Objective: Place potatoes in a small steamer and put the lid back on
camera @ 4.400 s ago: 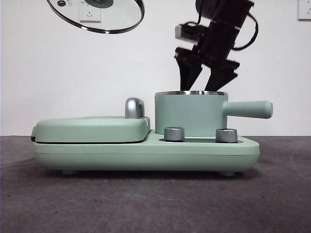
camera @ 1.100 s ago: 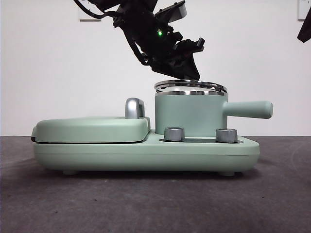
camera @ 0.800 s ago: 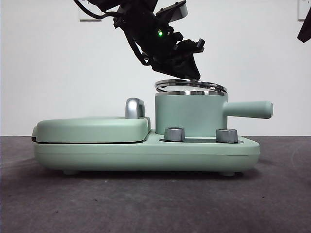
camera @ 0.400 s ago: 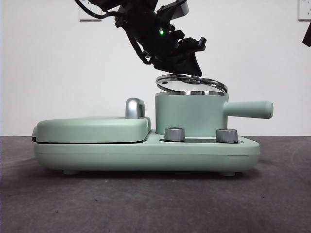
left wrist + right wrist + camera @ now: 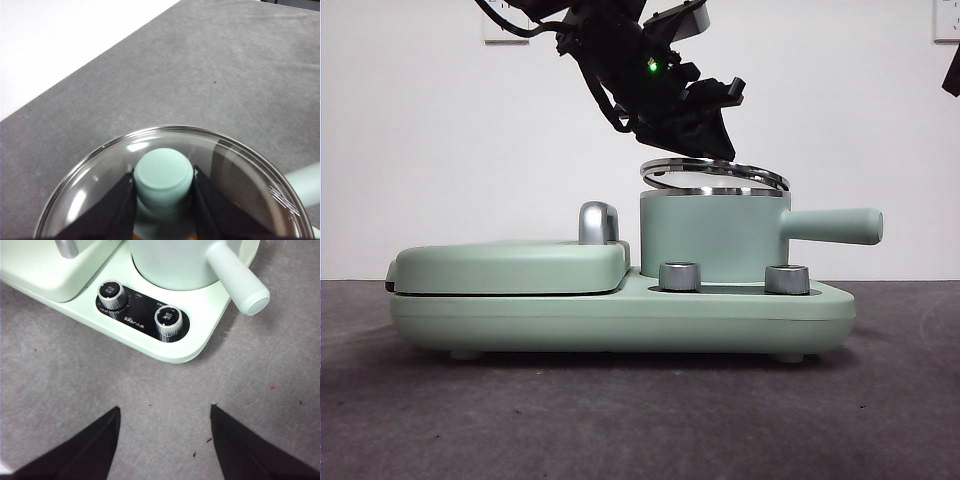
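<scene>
While the lid (image 5: 714,175) lay tilted over the small steamer (image 5: 712,237) at the frame's centre, its right edge met the steel rim and its left edge stood a little higher. The left gripper (image 5: 163,192) pinched the mint-green knob (image 5: 164,172) from both sides, directly above the pot, the arm slanting down from the upper left. An orange hint under the glass was probably the potatoes. The right gripper (image 5: 165,415) waited with jaws spread, beside the base (image 5: 165,342).

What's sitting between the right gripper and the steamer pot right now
Bare grey tabletop, then two steel knobs on the appliance base, before the steamer; right gripper hangs open, per right wrist view.
</scene>
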Robot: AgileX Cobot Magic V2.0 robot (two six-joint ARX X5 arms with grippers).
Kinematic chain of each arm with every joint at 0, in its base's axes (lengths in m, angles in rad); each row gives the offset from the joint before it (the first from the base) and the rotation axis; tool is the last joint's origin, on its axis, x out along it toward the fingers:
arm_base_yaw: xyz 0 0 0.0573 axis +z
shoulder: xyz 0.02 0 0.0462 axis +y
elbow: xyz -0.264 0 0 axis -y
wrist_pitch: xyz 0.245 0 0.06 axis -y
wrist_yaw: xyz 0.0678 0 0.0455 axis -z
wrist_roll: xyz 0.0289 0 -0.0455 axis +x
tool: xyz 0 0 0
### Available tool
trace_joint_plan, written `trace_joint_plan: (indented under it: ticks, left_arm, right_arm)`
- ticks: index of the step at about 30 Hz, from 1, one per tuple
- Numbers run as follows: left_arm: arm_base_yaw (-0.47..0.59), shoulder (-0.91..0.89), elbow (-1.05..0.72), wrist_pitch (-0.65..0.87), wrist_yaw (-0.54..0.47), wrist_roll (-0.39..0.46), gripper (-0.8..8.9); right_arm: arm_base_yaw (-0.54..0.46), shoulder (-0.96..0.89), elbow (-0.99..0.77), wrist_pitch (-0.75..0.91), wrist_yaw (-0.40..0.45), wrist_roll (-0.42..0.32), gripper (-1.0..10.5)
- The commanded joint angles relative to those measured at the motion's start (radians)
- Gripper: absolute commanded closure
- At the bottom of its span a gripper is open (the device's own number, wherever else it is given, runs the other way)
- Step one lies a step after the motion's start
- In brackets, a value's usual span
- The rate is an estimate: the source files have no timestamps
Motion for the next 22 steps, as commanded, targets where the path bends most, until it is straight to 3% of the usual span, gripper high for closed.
trace_joint_plan:
  ticks: [1, 13, 22]
  left_arm:
    - [-0.016, -0.05, -0.013, 0.05, 0.005, 0.018, 7.97]
    - [-0.003, -0.083, -0.13, 0.254, 0.027, -0.014, 7.98]
    - [0.01, -0.055, -0.131, 0.287, 0.044, -0.019, 7.99]
  right_arm:
    - [0.005, 0.006, 0.001, 0.007, 0.007, 0.011, 6.7]
    - [0.005, 0.006, 0.001, -0.022, 0.017, 0.029, 6.7]
    - [0.005, 0.005, 0.001, -0.044, 0.023, 0.029, 6.7]
